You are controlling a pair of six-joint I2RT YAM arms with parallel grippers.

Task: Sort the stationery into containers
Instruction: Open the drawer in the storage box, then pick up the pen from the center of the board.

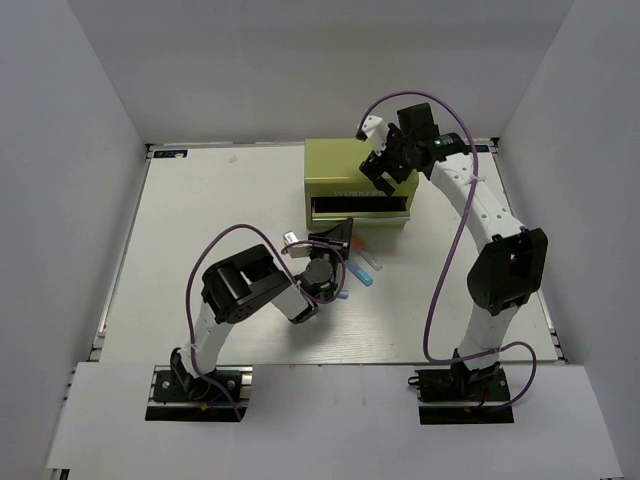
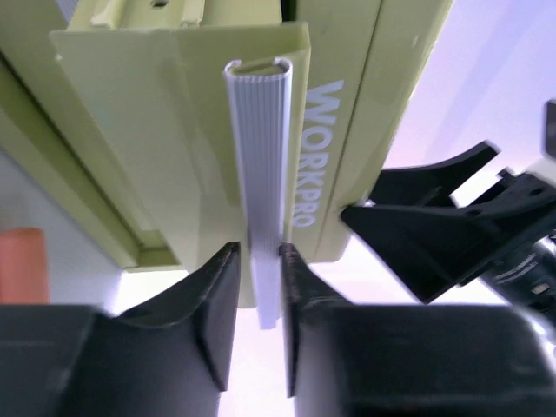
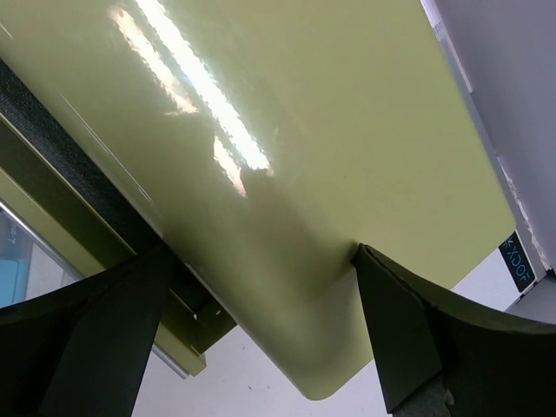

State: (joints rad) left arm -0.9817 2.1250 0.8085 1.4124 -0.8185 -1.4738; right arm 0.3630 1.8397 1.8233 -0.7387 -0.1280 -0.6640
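Note:
The olive-green metal box (image 1: 345, 168) stands at the back middle with a front drawer (image 1: 360, 209) pulled out. My left gripper (image 1: 335, 240) is just in front of it, shut on a pale ribbed stick (image 2: 263, 165) that runs along the box's lettered front (image 2: 317, 148). My right gripper (image 1: 385, 170) is over the box's front right top corner. Its wide-open jaws straddle that corner (image 3: 287, 261), and one finger (image 3: 400, 330) touches the top. A light blue stick (image 1: 367, 270) and an orange-ended one (image 1: 357, 244) lie on the table beside the left gripper.
An orange blur (image 2: 22, 265) shows at the left of the left wrist view. The right gripper's black fingers (image 2: 434, 234) show there too, next to the box. White walls enclose the table (image 1: 200, 220) on three sides.

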